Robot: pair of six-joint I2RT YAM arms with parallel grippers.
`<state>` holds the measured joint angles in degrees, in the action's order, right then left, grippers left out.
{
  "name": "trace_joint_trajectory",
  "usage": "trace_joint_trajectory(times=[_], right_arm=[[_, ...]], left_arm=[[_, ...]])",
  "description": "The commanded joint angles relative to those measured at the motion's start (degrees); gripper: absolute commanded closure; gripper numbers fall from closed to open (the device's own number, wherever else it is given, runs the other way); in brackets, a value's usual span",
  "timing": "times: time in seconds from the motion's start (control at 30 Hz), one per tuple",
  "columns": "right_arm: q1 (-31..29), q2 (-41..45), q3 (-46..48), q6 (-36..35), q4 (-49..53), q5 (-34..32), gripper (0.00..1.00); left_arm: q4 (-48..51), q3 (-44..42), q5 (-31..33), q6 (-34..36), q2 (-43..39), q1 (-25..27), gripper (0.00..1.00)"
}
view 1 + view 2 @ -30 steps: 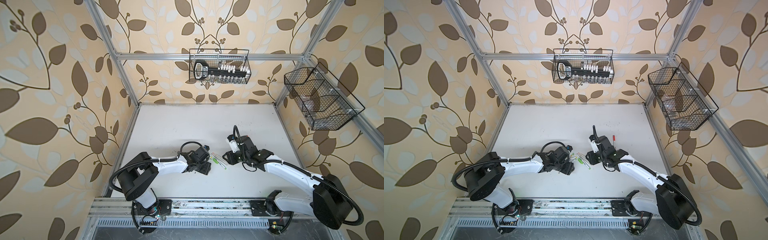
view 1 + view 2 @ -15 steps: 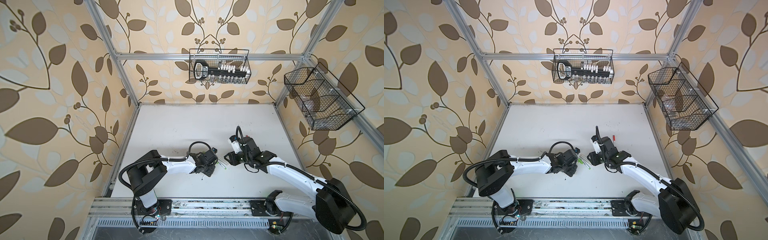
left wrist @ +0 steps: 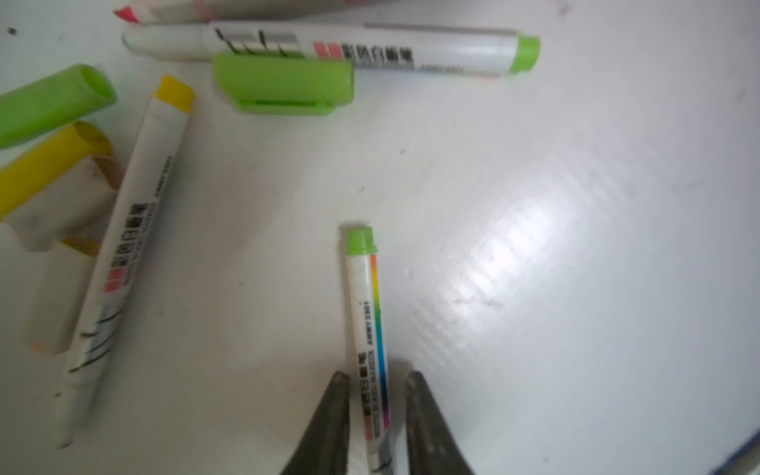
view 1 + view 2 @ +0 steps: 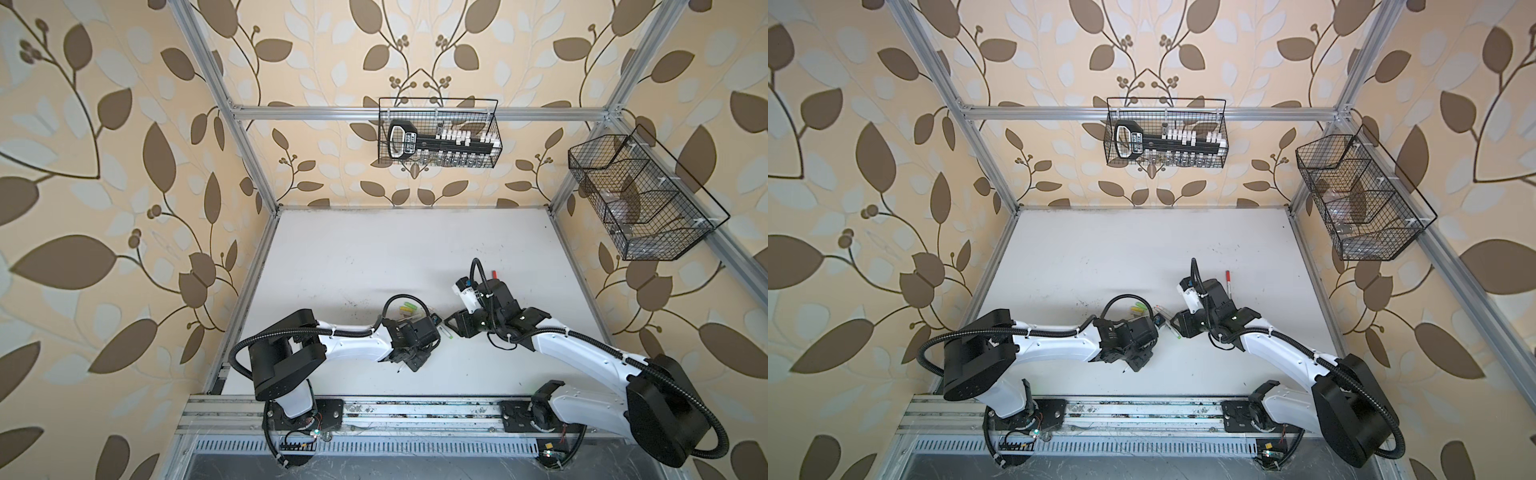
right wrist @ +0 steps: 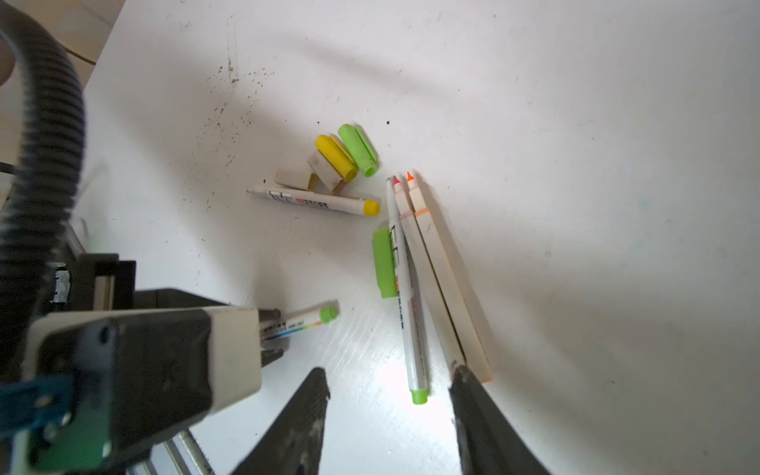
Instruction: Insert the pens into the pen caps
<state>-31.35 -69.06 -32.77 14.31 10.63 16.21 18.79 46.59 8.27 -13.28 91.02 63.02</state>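
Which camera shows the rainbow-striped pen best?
The left wrist view: the pen is close up, stripe and print clear. The right wrist view shows only its green end and part of the barrel; in both top views it is nearly all hidden.

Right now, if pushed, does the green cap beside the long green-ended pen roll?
Green cap probably rolls little: a clip rib runs along its side. Small smooth plastic, likely skids on the glossy table. It lies against the long green-ended pen, which would probably shift too.
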Motion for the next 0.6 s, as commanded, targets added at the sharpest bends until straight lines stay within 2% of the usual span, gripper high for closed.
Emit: trace_joint_trajectory(times=[0.0, 0.13, 0.17, 0.4, 0.57], right_arm=[[-1.6, -1.5, 0.72, -2.5, -1.97, 3.44, 0.44], [-5.47, -4.95, -0.95, -3.8, -3.06, 4.76, 0.37], [-6.72, -6.4, -1.94, -4.32, -3.16, 4.85, 0.35], [-12.58, -17.12, -11.13, -7.43, -2.06, 6.46, 0.29], [-15.4, -24.81, -19.42, -9.95, 0.44, 9.54, 0.27]], left_arm=[[1.73, -1.49, 4.9, -0.05, -9.17, -0.28, 0.33], [1.27, -4.45, 5.61, -2.25, -22.04, -2.05, 0.11], [1.98, -4.97, 6.32, -3.07, -25.63, -2.61, 0.01], [9.27, -6.15, 8.92, -8.07, -46.12, -6.37, 0.01], [13.02, -6.25, 11.66, -11.64, -54.22, -6.6, 0.01]])
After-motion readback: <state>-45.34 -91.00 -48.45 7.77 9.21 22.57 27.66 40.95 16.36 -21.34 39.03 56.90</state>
